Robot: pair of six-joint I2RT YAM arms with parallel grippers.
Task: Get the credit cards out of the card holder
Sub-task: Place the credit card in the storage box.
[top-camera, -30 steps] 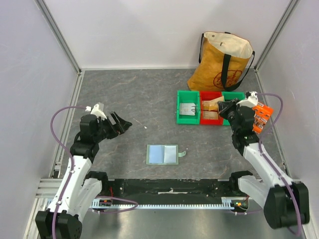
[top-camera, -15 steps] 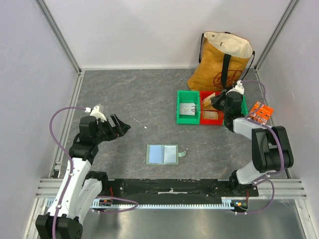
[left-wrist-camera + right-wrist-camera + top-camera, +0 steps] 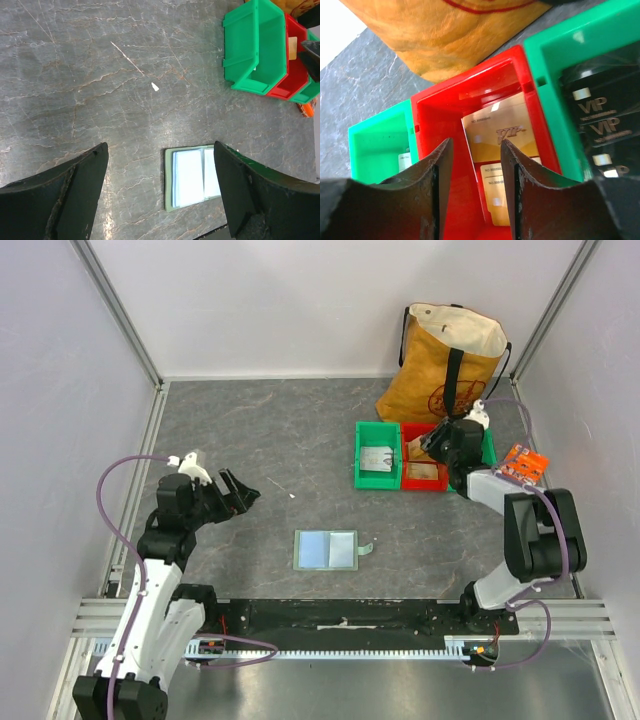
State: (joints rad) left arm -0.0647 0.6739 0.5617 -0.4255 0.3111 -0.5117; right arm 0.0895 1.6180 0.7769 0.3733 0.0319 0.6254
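1. Since a second ago, the right arm has lowered its tool over the red bin [image 3: 424, 484]. Its right tool [image 3: 476, 150], pressed together then, now stands parted. The left arm and the holder [image 3: 326, 549] have barely shifted.
2. The right tool pinches nothing. Under its gap a gold card [image 3: 502, 132] lies tilted in the red bin, overlapping a second one. Dark cards [image 3: 600, 115] sit in the green bin [image 3: 547, 70] beside it.
3. The left tool [image 3: 160, 150] is spread wide and empty, hovering over the bare desk [image 3: 250, 430].
4. The holder lies open and flat at the near middle of the desk, between the two arms. Its long axis runs left to right, with its tab on the right edge.
5. The holder lies nearer the left tool, towards that arm's right and closer to the bases. The right tool is well apart from it, at the far bins.
6. We make out no card on the pale panels, so we judge the holder may already be emptied. We cannot tell for sure.
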